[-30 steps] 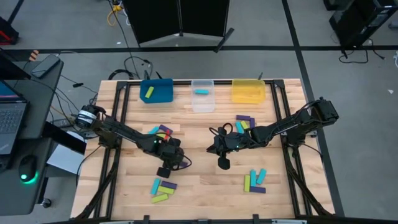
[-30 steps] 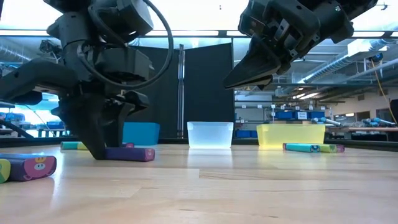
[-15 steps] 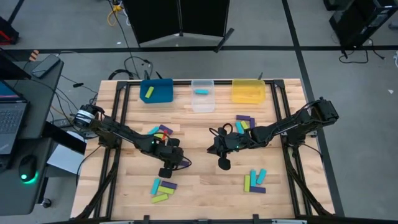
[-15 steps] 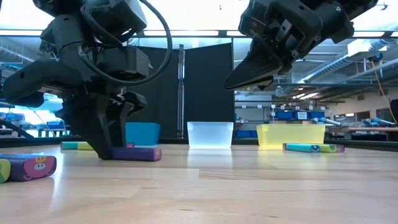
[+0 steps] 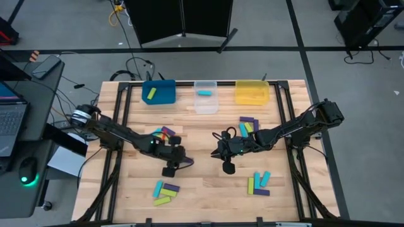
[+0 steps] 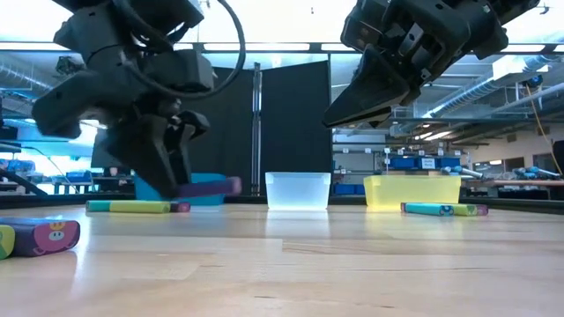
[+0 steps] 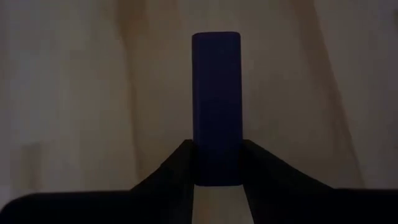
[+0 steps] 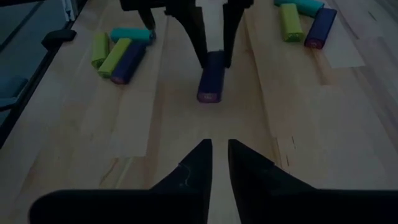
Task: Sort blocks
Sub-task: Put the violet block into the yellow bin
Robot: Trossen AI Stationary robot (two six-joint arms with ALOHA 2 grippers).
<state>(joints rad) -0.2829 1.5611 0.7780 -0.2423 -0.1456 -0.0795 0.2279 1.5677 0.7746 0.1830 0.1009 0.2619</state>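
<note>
A purple block (image 5: 187,162) (image 6: 211,187) (image 7: 216,93) sits in my shut left gripper (image 5: 178,159) (image 6: 176,189) (image 7: 216,177) above the table's middle-left. The right wrist view shows block (image 8: 211,84) and left gripper (image 8: 211,59) from the front. My right gripper (image 5: 224,157) (image 6: 328,119) (image 8: 219,149) hovers partly open and empty just to the right, pointing at them. Other lime, cyan and purple blocks lie flat in clusters at the left (image 5: 162,132), near (image 5: 164,191), right (image 5: 247,125) and near right (image 5: 259,183). My left gripper pinches the purple block between its two fingers (image 7: 180,165) by one end (image 7: 216,168), on its long sides. The fingers slant down from above. The block is lifted clear of the table and sticks out level beyond the fingertips, toward the table's right (image 6: 225,186).
Three bins stand along the far edge: blue (image 5: 165,85) with a lime block inside, clear (image 5: 206,104) with a cyan block, and yellow (image 5: 252,93). Bare wood lies between the two arms and toward the near edge.
My left gripper has risen with the purple block. The block lay on the table a second ago and now hangs level, clear of the wood.
</note>
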